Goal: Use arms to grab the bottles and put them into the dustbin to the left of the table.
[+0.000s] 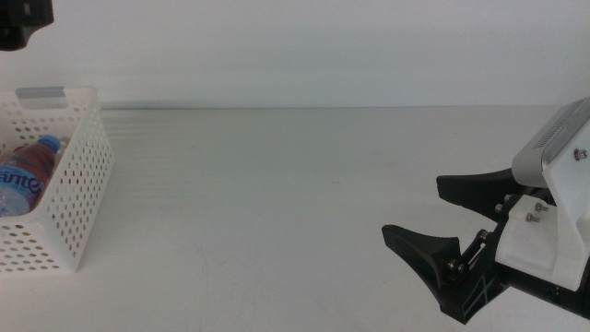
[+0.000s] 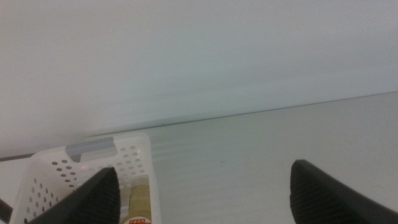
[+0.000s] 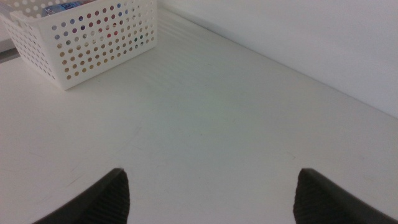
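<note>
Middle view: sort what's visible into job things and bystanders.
Job:
- dustbin, at the table's left
- water bottle, lying in it
- yellow bottle, also inside
- right gripper, open, over the table
- left gripper, open, above the dustbin

Bystanders:
- none visible

I see the dustbin [image 1: 78, 184] — a white rectangular basket with round-holed walls and a grey strip on its rim — standing at the table's [image 1: 277, 203] left end. Inside it the blue-labelled water bottle [image 1: 28, 171] lies on its side, blue cap toward the bin's far wall. My left wrist view shows the yellow-liquid bottle [image 2: 140, 199] in the bin too — only partly visible.
</note>
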You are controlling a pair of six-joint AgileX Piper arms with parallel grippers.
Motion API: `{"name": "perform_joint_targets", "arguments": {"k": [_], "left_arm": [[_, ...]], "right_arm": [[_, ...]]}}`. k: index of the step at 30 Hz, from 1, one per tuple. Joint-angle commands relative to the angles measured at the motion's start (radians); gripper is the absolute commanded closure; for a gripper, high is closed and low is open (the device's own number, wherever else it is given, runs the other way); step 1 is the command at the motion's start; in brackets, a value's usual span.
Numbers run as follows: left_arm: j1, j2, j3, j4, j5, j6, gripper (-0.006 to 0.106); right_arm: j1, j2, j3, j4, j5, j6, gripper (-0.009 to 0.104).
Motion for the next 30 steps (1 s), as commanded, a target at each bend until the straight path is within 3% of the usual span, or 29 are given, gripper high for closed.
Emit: {"name": "perform_joint_targets", "arguments": {"k": [1, 6, 12, 17, 20, 30], "left_arm": [[-0.004, -0.013, -0.028, 0.002, -0.075, -0.016, 0.01], [-0.001, -0.074, 0.013, -0.004, -0.101, -0.016, 0.01], [-0.001, -0.203, 0.237, -0.023, -0.281, -0.016, 0.01], [-0.001, -0.349, 0.454, -0.024, -0.352, -0.016, 0.01], [-0.001, -0.467, 0.582, -0.026, -0.352, -0.016, 0.01], [-0.001, -0.89, 0.998, -0.062, -0.351, -0.016, 0.01]], "right_arm": [[-0.007, -0.014, -0.027, -0.006, -0.063, -0.01, 0.016], [-0.093, -0.054, -0.027, -0.01, -0.008, -0.01, 0.016], [-0.278, -0.153, -0.017, -0.016, -0.002, -0.01, 0.016], [-0.421, -0.322, 0.083, -0.091, 0.002, -0.01, 0.016], [-0.497, -0.448, 0.153, -0.103, 0.023, -0.01, 0.016], [-0.627, -0.767, 0.376, -0.098, 0.032, -0.01, 0.016]]}}
